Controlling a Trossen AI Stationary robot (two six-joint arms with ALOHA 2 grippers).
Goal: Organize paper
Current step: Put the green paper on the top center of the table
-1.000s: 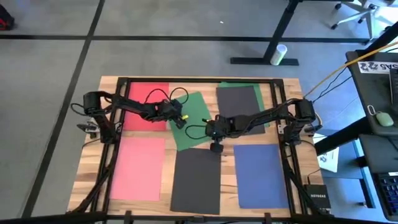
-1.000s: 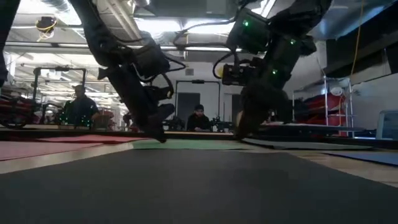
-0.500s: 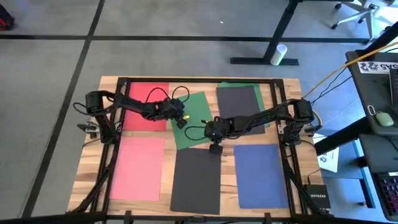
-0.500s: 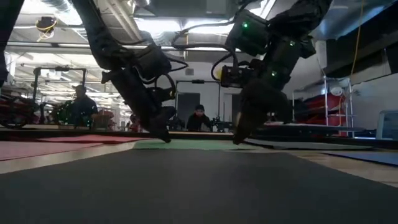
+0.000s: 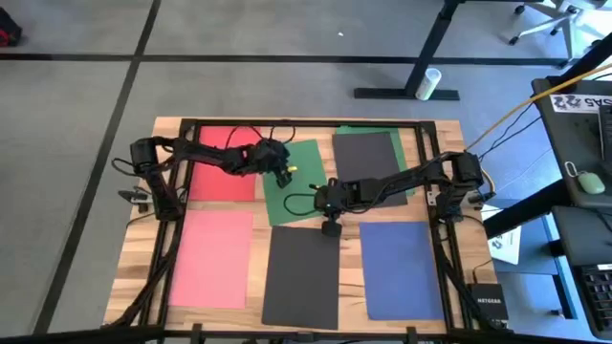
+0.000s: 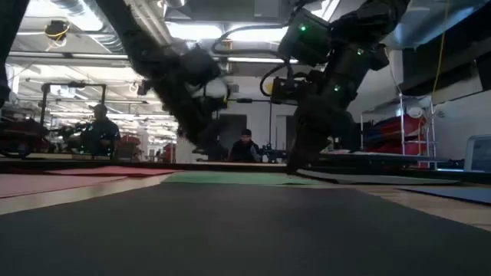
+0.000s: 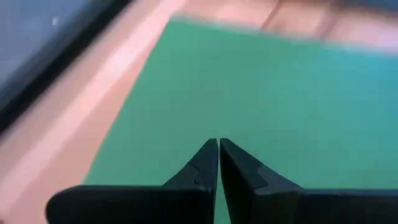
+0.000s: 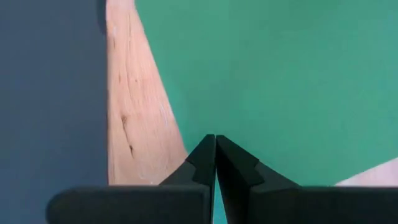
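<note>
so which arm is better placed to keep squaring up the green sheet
Right, probably. The right tool is shut with its tip on the green sheet at its near corner, so it can drag it. The left tool is also shut but looks lifted off the sheet in the low view.

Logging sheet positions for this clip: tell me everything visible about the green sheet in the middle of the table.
The thin rectangular green paper sheet lies flat on the wooden table, plain and matte, slightly rotated against the table edges. It sits in the back row between the red sheet and the dark grey sheet, not quite square with them. The left gripper is over its middle, the right gripper at its near right corner. Both wrist views show shut jaws pointing down at green paper.
</note>
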